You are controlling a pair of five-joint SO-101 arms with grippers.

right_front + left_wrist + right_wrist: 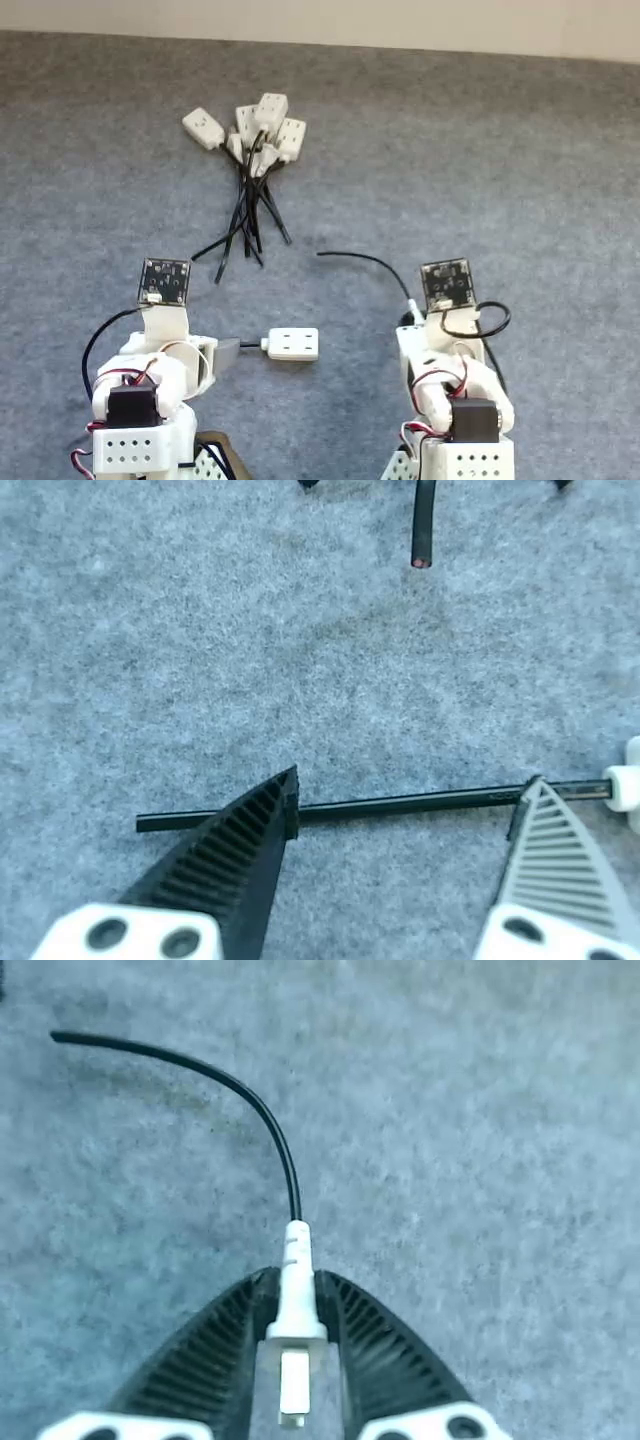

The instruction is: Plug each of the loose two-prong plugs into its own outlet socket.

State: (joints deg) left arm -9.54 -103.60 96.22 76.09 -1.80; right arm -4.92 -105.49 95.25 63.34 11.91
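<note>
**High view:** On a grey carpeted table [520,150], a cluster of white outlet sockets [258,125] with black cords lies at the far side, well apart from both arms. A single outlet socket [293,343] lies just beside the left arm [150,400], with its short cord running toward that arm. From the right arm [455,400], a long black cord [375,262] curves away over the carpet.

**Left wrist view:** The left gripper [413,788] stands open. Its fingertips are spread wide, and the short cord [400,804] lies flat across the gap between them. A cut cord end [422,525] lies farther off.

**Right wrist view:** The right gripper [295,1285] is clamped on a white two-prong plug [290,1315]. A prong points back toward the wrist, and the long black cord arcs away across the carpet.
</note>
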